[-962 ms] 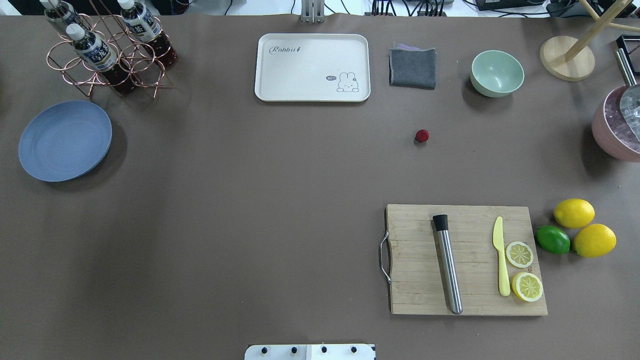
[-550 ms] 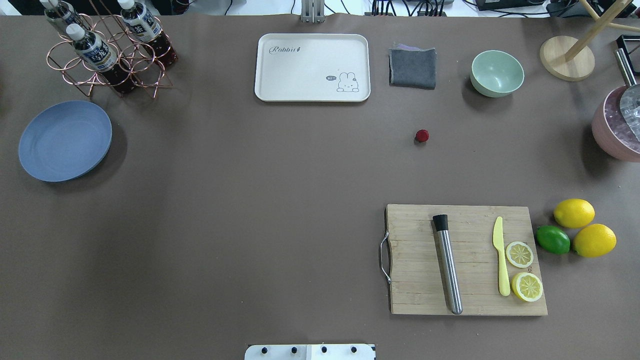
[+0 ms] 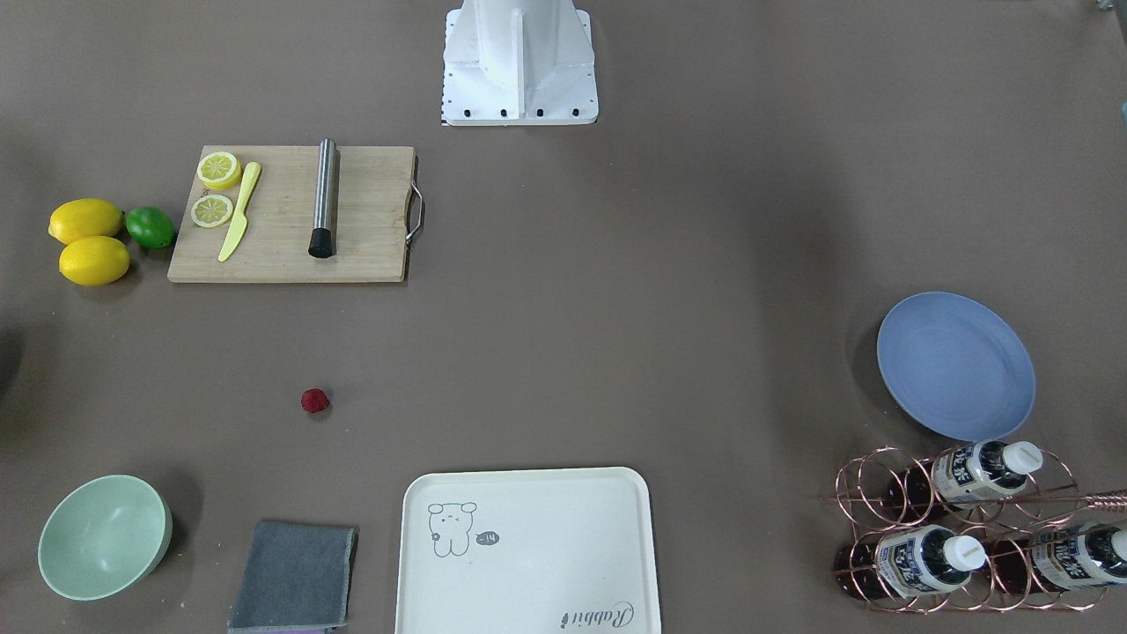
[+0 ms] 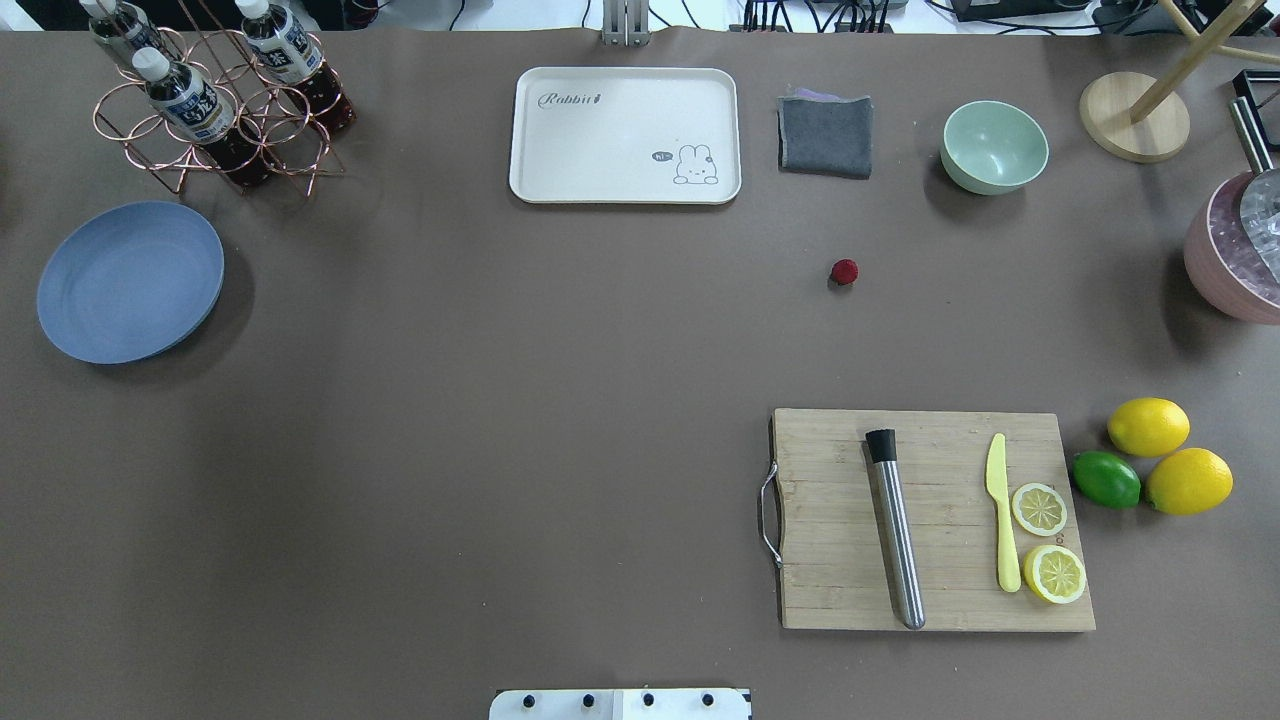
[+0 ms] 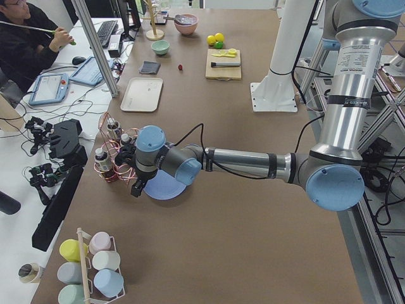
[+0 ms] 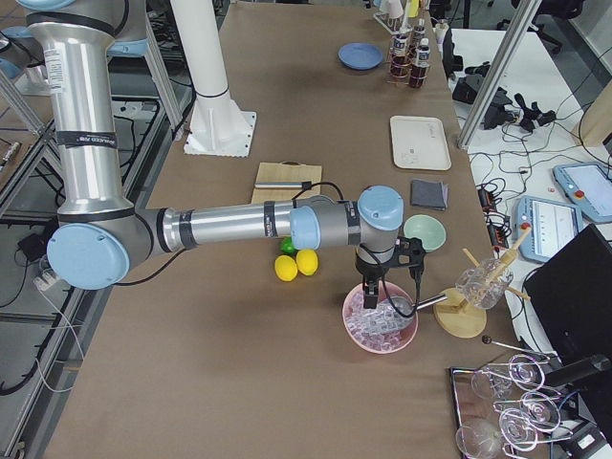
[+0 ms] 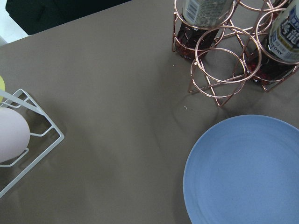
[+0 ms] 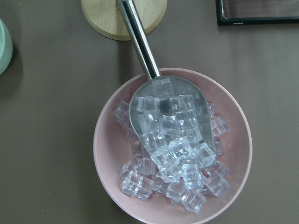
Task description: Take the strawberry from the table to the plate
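Left end effector (image 5: 134, 187) over plate (image 4: 130, 282) edge, right end effector (image 6: 382, 289) over ice bowl (image 8: 101, 145); both empty, cannot tell whether either is open or closed; strawberry (image 4: 844, 271) well apart from both.

A robotics lab. Robot arms (image 5: 247, 163) reach over a long worktop (image 4: 500, 400). Teach pendants (image 5: 47, 88) and a keyboard (image 5: 104, 30) sit alongside.
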Controlling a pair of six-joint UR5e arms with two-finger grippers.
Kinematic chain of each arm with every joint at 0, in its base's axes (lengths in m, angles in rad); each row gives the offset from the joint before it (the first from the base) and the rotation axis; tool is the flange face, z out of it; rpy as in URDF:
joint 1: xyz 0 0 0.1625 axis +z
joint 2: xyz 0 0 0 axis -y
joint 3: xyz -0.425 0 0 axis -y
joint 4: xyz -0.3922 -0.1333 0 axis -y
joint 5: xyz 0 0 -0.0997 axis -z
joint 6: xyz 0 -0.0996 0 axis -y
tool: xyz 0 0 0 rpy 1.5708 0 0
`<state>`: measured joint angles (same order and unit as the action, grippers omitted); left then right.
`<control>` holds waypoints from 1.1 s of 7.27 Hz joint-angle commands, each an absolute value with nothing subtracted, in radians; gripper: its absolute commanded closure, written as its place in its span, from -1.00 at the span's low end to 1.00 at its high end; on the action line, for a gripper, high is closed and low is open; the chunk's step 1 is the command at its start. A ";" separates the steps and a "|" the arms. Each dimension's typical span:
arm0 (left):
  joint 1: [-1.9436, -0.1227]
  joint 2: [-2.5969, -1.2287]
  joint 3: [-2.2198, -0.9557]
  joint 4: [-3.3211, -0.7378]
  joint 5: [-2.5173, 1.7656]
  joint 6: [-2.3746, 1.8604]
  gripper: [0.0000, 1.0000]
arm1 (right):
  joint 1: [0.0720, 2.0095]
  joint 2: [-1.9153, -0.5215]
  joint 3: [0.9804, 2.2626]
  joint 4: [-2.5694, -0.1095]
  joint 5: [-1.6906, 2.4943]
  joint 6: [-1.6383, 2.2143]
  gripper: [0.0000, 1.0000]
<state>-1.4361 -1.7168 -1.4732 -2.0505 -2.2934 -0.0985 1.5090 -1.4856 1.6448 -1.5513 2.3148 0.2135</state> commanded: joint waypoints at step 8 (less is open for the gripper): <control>-1.178 -1.733 -1.183 -2.563 -2.117 -0.480 -0.96 | 1.298 -1.390 1.632 -1.318 2.318 0.493 -1.00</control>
